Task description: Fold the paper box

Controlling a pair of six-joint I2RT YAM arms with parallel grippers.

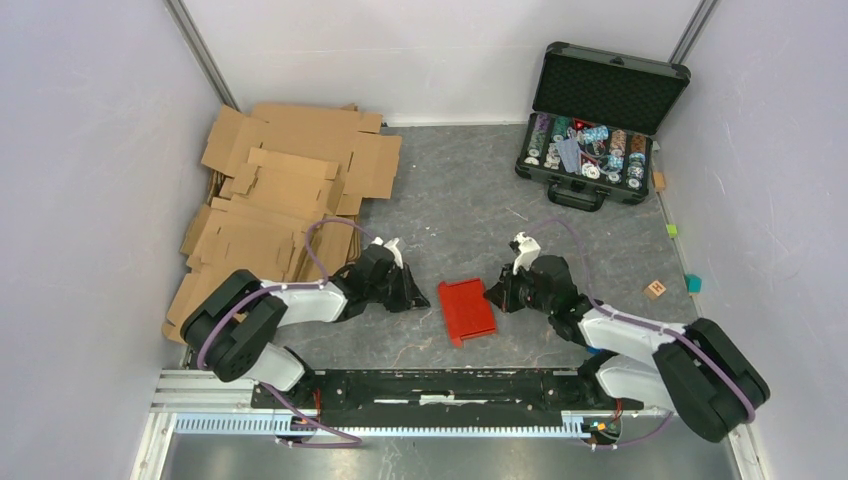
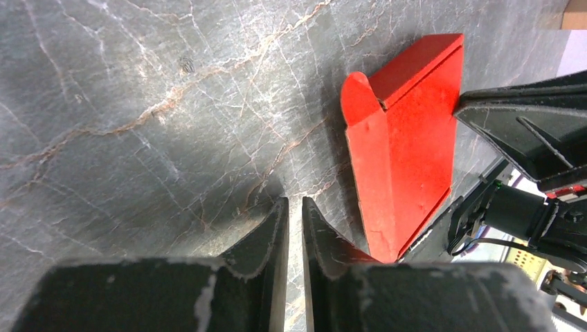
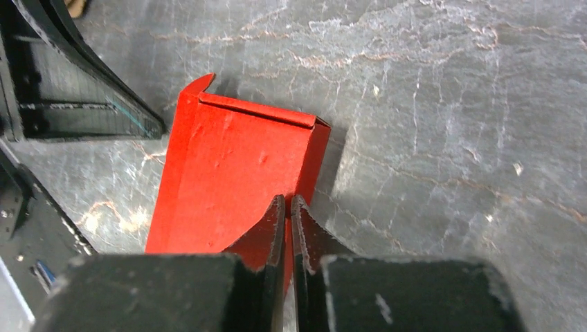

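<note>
Right gripper point(image 3: 287, 199): fingers pinched on the paper box point(image 1: 466, 310), on the raised side wall facing my right arm. One finger is inside the wall and one outside, with red showing in the slit between them.

Left gripper point(image 2: 294, 202): fingers almost together with only a thin slit, nothing in it. The tips are low over the bare table point(image 1: 450, 200), just beside the box's other long side and not touching it. Can't tell whether the tips touch the tabletop.

The box lies flat on the table between my two grippers, near the front, a bit ahead of the base rail point(image 1: 430, 385). It's part-folded. The wall I'm gripping stands up, the short far-end wall is up too, and a small rounded tab sticks out at a far corner. The side toward the left gripper looks like a lower, sloped panel. The base is flat on the table.

Also there: a pile of brown cardboard sheets point(image 1: 290, 190) at back left, an open case of poker chips point(image 1: 600, 120) at back right, and a small wooden cube point(image 1: 655, 289) out past my right arm. All are well apart from the box.
</note>
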